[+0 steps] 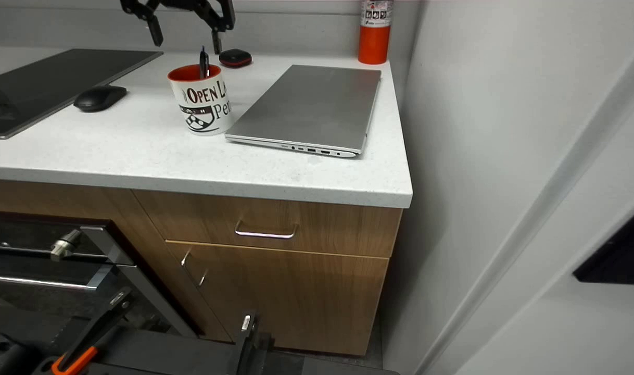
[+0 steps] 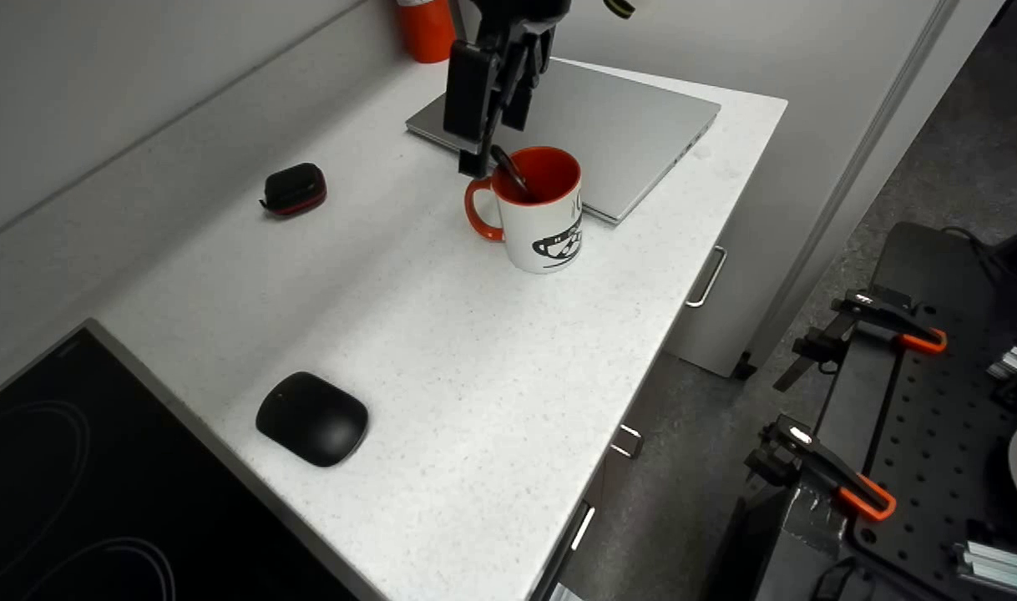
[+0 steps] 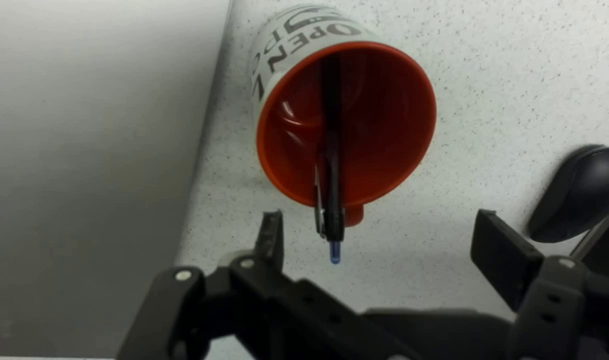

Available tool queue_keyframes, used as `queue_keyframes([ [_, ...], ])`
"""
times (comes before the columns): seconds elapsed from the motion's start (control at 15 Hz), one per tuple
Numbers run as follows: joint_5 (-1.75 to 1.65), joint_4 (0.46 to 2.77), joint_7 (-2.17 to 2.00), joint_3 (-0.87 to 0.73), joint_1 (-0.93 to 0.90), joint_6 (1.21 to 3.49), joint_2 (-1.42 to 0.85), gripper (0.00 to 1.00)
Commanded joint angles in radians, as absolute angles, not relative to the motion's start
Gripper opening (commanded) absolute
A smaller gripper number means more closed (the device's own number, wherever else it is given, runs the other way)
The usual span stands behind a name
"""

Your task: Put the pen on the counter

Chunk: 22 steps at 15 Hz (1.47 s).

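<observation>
The pen is a thin dark stick with a clip and a small blue end. It stands tilted in the mug, leaning on the rim at the handle side, in both exterior views [image 1: 204,63] [image 2: 508,167] and the wrist view [image 3: 334,190]. Its lower part is hidden inside the mug [image 1: 205,107], white outside and red inside. The mug stands on the white counter [image 1: 140,151]. My gripper [image 1: 188,47] is open and empty above the mug. In the wrist view [image 3: 379,215] the pen's end shows between the fingers, nearer the left one, touching neither.
A closed grey laptop [image 1: 312,104] lies close beside the mug. A black mouse [image 2: 312,417], a black-and-red case [image 2: 294,188] and a dark cooktop [image 2: 99,501] are also there. A red cylinder [image 1: 374,44] stands at the back by the wall.
</observation>
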State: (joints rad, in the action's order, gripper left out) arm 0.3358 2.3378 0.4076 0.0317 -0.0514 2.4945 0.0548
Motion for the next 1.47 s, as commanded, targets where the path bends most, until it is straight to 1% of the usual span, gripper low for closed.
queue_keyframes([
  [0.0, 0.307, 2.343, 0.368, 0.038, -0.059, 2.543, 0.044, 0.68],
  [0.2, 0.311, 2.341, 0.369, 0.038, -0.057, 2.549, 0.038, 0.42],
  [0.33, 0.310, 2.340, 0.369, 0.037, -0.056, 2.550, 0.036, 0.28],
  [0.53, 0.311, 2.339, 0.370, 0.036, -0.054, 2.550, 0.033, 0.04],
  [0.6, 0.311, 2.339, 0.370, 0.034, -0.053, 2.550, 0.031, 0.00],
  [0.67, 0.310, 2.337, 0.369, 0.033, -0.051, 2.557, 0.031, 0.00],
  [0.73, 0.310, 2.337, 0.369, 0.031, -0.051, 2.560, 0.031, 0.03],
  [0.8, 0.303, 2.341, 0.365, 0.030, -0.049, 2.567, 0.035, 0.00],
  [0.87, 0.297, 2.348, 0.365, 0.029, -0.048, 2.568, 0.044, 0.03],
  [1.4, 0.253, 2.381, 0.343, 0.003, -0.039, 2.558, 0.136, 0.02],
])
